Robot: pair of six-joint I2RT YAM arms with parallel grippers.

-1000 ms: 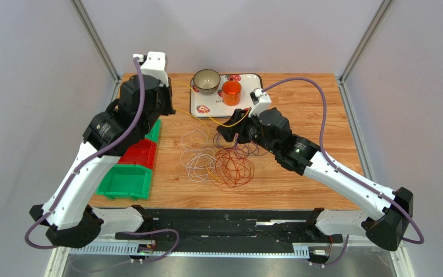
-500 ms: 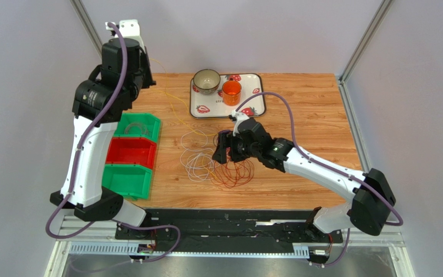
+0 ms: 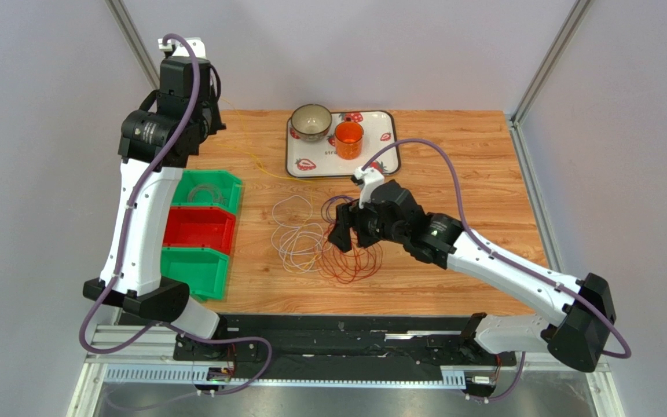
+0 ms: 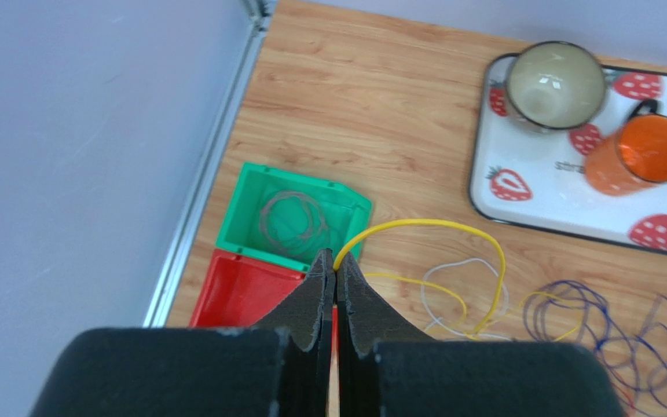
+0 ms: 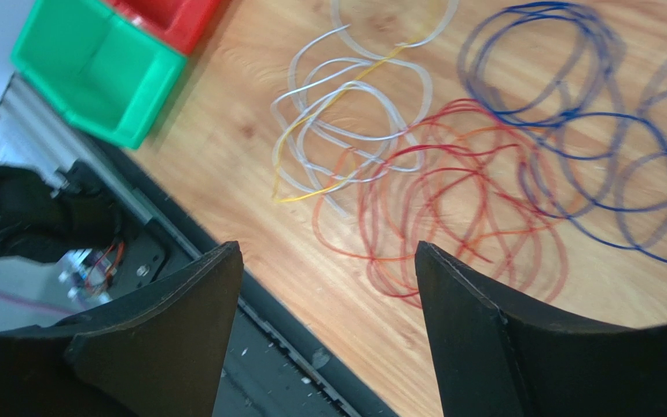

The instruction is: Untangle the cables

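The cables (image 3: 328, 239) lie in a loose pile mid-table: white loops (image 5: 354, 113), red and orange loops (image 5: 450, 208), and blue-purple loops (image 5: 572, 113). A yellow cable (image 4: 476, 252) rises from the pile to my left gripper (image 4: 336, 261), which is shut on its end. That gripper (image 3: 211, 109) is held high over the table's far left corner. The yellow cable (image 3: 263, 169) trails from it back to the pile. My right gripper (image 5: 324, 248) hovers open over the pile's near edge, nothing between its fingers. In the top view the right gripper (image 3: 343, 233) sits above the red loops.
A strawberry-print tray (image 3: 380, 161) at the back holds a bowl (image 3: 311, 122) and an orange cup (image 3: 348, 137). Three bins line the left side: green (image 3: 211, 187) with a grey coil inside, red (image 3: 196, 230), green (image 3: 191, 271). The table's front edge and black rail (image 5: 224, 347) lie nearer to me than my right gripper.
My left arm swung back to the far left, drawing the yellow cable out of the pile. My right gripper opened wider and shifted nearer, over the red loops.
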